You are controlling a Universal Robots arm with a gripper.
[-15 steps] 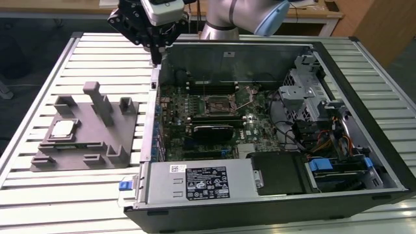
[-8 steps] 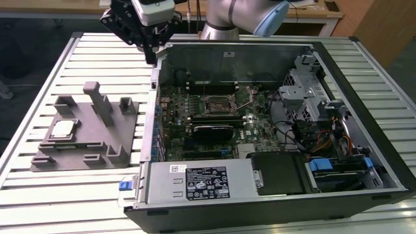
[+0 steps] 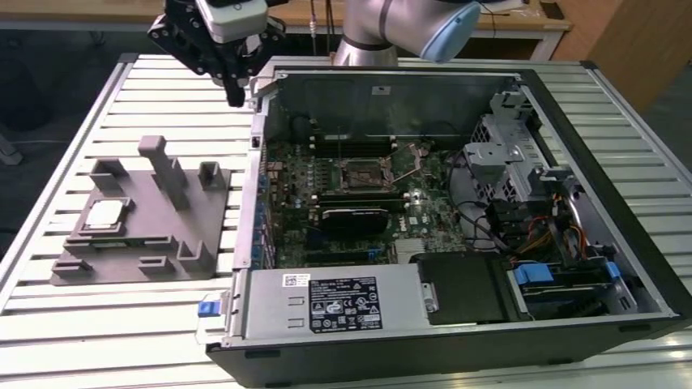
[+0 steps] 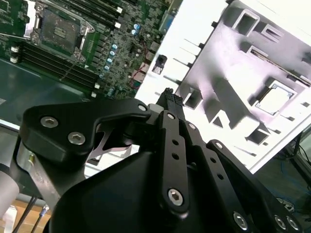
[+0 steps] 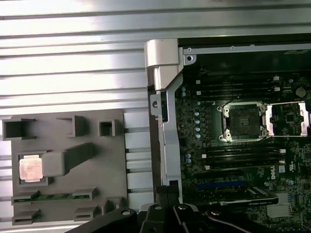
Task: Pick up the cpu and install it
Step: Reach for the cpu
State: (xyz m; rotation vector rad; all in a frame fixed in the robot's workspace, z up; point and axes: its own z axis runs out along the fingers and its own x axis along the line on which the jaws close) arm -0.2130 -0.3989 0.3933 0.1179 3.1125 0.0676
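The cpu (image 3: 105, 215) is a small silver-grey square lying in a recess of the grey fixture (image 3: 141, 243) on the table, at the exterior view's left. Both wrist views show the cpu (image 4: 274, 99) (image 5: 30, 169) seated flat in the fixture (image 5: 97, 160). My gripper (image 3: 233, 91) hangs above the table beside the computer case's rear corner, well away from the cpu. Its black fingers (image 4: 168, 99) are shut together with nothing between them. On the motherboard, the cpu socket (image 3: 362, 172) (image 5: 241, 124) stands with its retaining frame flipped open.
The open computer case (image 3: 605, 105) takes up the exterior view's right, with a power supply (image 3: 335, 300), drive cage (image 3: 508, 150) and cables inside. Its metal wall (image 5: 163, 97) stands between fixture and motherboard. Upright posts (image 3: 162, 162) rise from the fixture. The slatted table (image 3: 108, 340) lies around them.
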